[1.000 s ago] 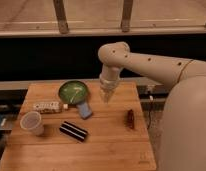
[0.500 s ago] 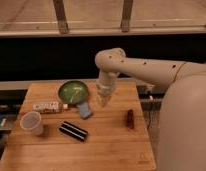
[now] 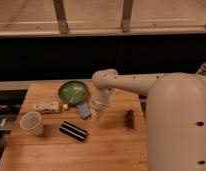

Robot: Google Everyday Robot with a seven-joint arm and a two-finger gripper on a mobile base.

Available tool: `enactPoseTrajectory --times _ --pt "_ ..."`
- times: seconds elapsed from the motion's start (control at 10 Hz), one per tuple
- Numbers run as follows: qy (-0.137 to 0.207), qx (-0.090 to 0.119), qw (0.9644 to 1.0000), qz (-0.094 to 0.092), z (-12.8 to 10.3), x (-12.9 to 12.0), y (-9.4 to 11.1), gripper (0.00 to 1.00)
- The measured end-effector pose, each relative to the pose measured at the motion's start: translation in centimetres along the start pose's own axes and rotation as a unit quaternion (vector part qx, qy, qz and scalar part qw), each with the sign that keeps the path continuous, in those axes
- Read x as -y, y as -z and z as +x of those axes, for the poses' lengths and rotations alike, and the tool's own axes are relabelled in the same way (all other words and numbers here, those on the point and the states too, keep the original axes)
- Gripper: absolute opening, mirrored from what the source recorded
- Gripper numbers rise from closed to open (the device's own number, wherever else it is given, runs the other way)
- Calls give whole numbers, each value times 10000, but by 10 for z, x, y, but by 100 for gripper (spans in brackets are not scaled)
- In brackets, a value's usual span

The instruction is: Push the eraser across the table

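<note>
Gripper (image 3: 98, 114) poised over the table (image 3: 113, 150), with the eraser (image 3: 73, 131) lying untouched just off to its near side.

The table gives me the most bare wood in front of the gripper and off to its right in the view, out toward the near edge. Behind the gripper sits the green bowl (image 3: 73, 91), and well to its left in the view stands the cup (image 3: 32, 123). The gripper is narrow, its jaws shut. It hangs pointing down, carrying nothing that I can see. The eraser lies flat and slantwise, near the gripper, forward and to the left of it in the view. I judge it light, stiff and easy to slide, likely to spin if nudged at a corner, so I would press against the middle of a long side. The blue pad (image 3: 84, 110) lies just beside the gripper, and the brown stick (image 3: 130, 118) lies apart on the other side.
</note>
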Motion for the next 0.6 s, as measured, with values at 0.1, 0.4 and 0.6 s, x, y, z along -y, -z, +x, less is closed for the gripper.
enactPoseTrajectory --times 0.1,0.4,0.6 --pt "80 -71 9998 -139 -10 -13 -17 0" --pt "208 -152 9988 -418 -14 -30 -34 0" --pt "370 -215 9977 -525 -12 -47 -42 0"
